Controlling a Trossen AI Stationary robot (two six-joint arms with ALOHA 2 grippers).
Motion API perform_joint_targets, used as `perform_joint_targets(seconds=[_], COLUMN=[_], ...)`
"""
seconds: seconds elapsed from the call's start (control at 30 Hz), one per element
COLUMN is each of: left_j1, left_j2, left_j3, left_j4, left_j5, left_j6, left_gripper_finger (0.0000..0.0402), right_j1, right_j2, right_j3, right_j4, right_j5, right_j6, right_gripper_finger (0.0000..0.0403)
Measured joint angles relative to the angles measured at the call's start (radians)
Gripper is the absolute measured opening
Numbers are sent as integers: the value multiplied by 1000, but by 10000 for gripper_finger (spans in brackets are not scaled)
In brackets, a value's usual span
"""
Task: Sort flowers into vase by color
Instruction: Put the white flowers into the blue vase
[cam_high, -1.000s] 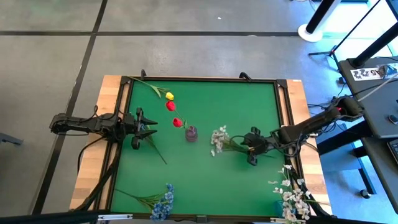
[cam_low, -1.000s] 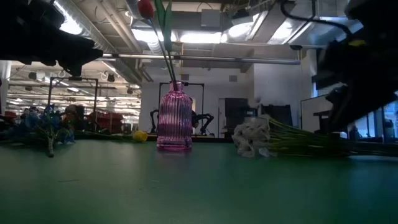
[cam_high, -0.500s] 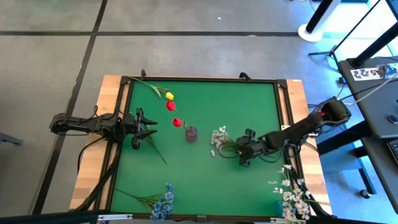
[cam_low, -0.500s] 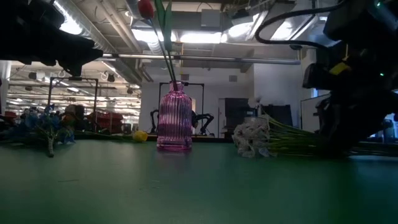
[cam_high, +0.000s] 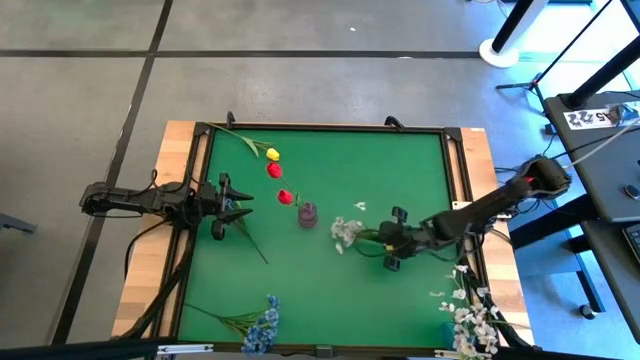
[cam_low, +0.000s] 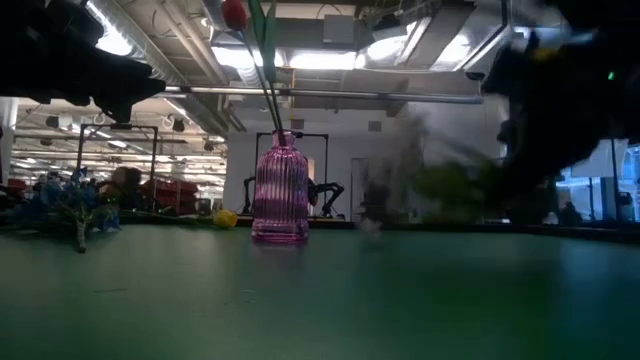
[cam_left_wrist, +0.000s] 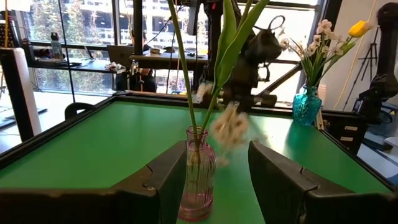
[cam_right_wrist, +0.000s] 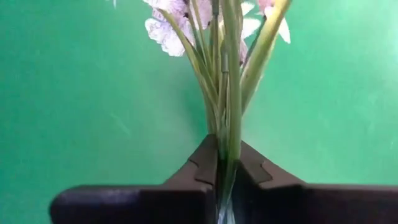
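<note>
Now: right claw clamped on a white spray beside the vase

Broadly, the green table mat (cam_high: 330, 290) held everything. The right gripper (cam_high: 392, 243) sat low over the mat, just right of the pink ribbed vase (cam_high: 308, 214), its fingers (cam_right_wrist: 202, 163) closed tight on the green stems of a white blossom spray (cam_high: 346, 232); the blossoms pointed toward the vase, and in the low view the spray looked lifted off the mat, though blur left that uncertain. The left gripper (cam_high: 236, 205) waited at the mat's left side, its fingers (cam_left_wrist: 163, 175) spread apart. Red tulips (cam_high: 285, 197) stood in the vase, stems leaning. A yellow tulip (cam_high: 272, 154) lay near the far edge, blue sprays (cam_high: 262, 322) at the near edge, and more white sprays (cam_high: 470, 315) off the near right corner.
</note>
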Motion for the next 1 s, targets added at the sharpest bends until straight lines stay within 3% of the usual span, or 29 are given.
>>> perform_joint_targets(seconds=[0.3,0.57,0.73,1.0], left_j1=[0,0,0,0], left_j2=[0,0,0,0], left_j3=[0,0,0,0], left_j4=[0,0,0,0], left_j5=[0,0,0,0], left_j6=[0,0,0,0], left_gripper_finger=[167,167,167,167], right_j1=[199,429,597,799], right_j2=[-361,-577,-593,-474], right_j3=[-4,-79,-132,-137], right_j4=[171,541,786,1014], right_j5=[47,-105,-154,-50], right_j6=[-87,-189,-255,-399], right_gripper_finger=[14,10,7,6])
